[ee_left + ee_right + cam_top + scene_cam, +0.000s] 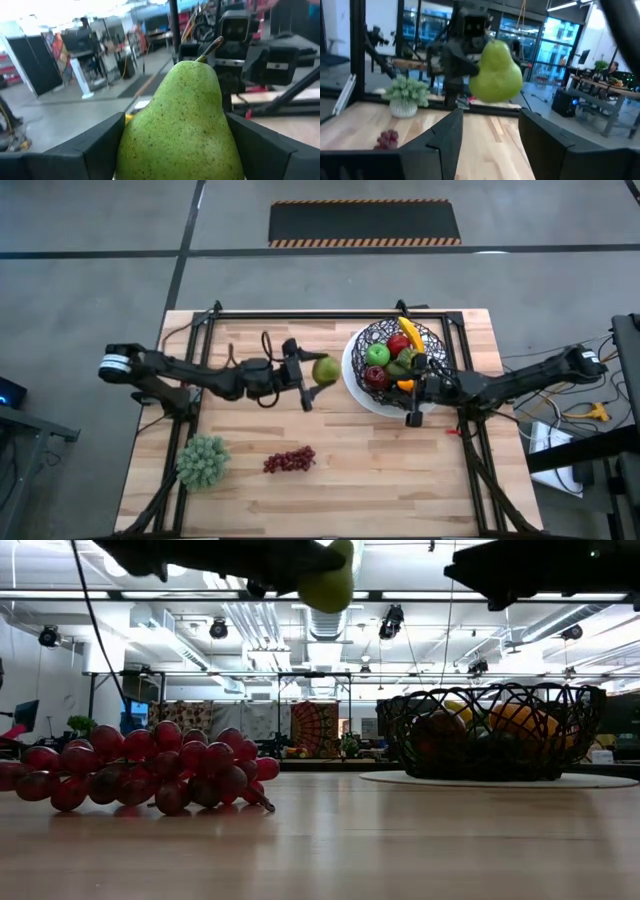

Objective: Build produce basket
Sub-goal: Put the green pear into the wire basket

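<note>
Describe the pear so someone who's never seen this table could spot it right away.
Start at the black wire basket on the table's right half and look just to its left. There the left gripper holds the pear clear of the table, one of its fingers on each side. It is the only fruit in the air: speckled green with a brown stem, while the red grapes lie on the wood.

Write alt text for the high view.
From above, the left gripper holds a green pear beside the wire basket of produce, where the right gripper waits open. Red grapes and a leafy bunch lie on the table.
</note>
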Controlling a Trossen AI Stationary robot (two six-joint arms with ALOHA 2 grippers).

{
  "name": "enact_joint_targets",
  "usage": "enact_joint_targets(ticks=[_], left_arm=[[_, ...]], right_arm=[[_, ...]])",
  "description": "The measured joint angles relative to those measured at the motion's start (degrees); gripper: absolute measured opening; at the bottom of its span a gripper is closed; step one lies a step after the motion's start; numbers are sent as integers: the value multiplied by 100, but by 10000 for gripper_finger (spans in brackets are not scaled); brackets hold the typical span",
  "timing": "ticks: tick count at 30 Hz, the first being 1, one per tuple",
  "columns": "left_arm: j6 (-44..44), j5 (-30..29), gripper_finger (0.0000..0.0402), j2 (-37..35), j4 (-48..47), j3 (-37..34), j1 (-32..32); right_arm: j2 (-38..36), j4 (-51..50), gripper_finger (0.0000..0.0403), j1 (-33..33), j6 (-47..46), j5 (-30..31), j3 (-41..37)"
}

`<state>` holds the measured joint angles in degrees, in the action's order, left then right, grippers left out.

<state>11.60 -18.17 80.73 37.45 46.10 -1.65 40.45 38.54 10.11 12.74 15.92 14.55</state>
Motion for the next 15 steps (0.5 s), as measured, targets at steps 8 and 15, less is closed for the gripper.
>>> enact_joint_targets(ticks=[8,15], left_arm=[[80,110,306,1097,1630,138,-245],[77,166,306,1866,2453,510,-357]], right_arm=[[767,137,232,-1,-98,8,575],[1402,139,272,-2,-3,57,1242]])
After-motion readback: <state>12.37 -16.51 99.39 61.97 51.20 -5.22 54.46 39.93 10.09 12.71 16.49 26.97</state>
